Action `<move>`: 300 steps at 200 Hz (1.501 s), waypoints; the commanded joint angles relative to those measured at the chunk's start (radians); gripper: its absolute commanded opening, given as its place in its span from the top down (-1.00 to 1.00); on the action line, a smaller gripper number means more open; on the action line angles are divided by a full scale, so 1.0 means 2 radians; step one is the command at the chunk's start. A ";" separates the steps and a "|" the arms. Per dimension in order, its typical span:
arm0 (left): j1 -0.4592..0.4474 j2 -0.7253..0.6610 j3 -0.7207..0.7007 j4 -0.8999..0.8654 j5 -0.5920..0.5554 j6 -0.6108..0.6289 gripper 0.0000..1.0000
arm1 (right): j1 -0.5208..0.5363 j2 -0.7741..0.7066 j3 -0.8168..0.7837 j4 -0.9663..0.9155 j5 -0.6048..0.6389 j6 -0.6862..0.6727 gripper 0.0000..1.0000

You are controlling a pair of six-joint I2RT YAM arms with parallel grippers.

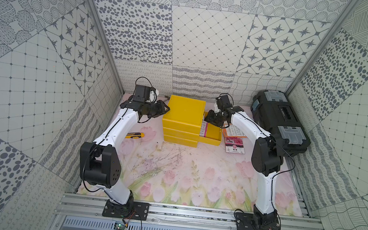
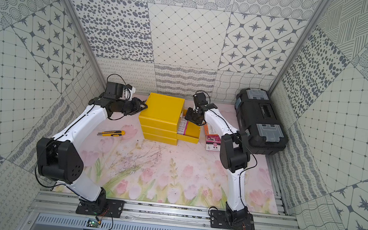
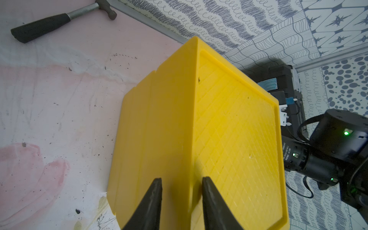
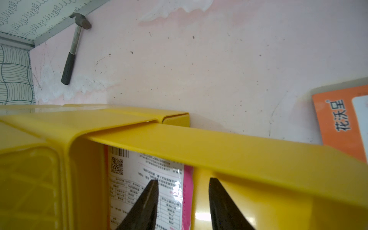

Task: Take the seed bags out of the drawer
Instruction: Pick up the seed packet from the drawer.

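While the left end effector (image 3: 181,179), slightly parted, leans on the cabinet (image 1: 183,108), the right end effector (image 4: 183,180) hangs open in the drawer (image 4: 219,143) over a pink seed bag (image 4: 139,169).

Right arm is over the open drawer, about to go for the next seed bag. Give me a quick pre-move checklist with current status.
1. Drawer pulled out enough: ok, its inside is exposed.
2. Drawer emptied: not ok, one pink seed bag lies inside.
3. Right gripper ready: ok, jaws apart, nothing held, the bag's pink edge shows between them.
4. Contact with that bag: cannot tell.
5. Left gripper bracing the yellow cabinet: cannot tell, jaws apart at its top edge.
6. Removed bags out of the way: ok, orange seed bag and magenta seed bag lie on the table beside the drawer.
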 commanded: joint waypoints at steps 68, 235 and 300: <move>0.007 0.008 -0.004 -0.050 -0.016 0.004 0.28 | 0.012 0.021 -0.011 0.057 -0.033 0.045 0.47; 0.007 0.007 -0.005 -0.050 -0.016 0.003 0.28 | -0.023 -0.109 -0.014 -0.020 -0.011 0.004 1.00; 0.007 0.007 -0.005 -0.050 -0.016 0.003 0.28 | -0.057 -0.152 -0.018 -0.062 -0.012 -0.042 1.00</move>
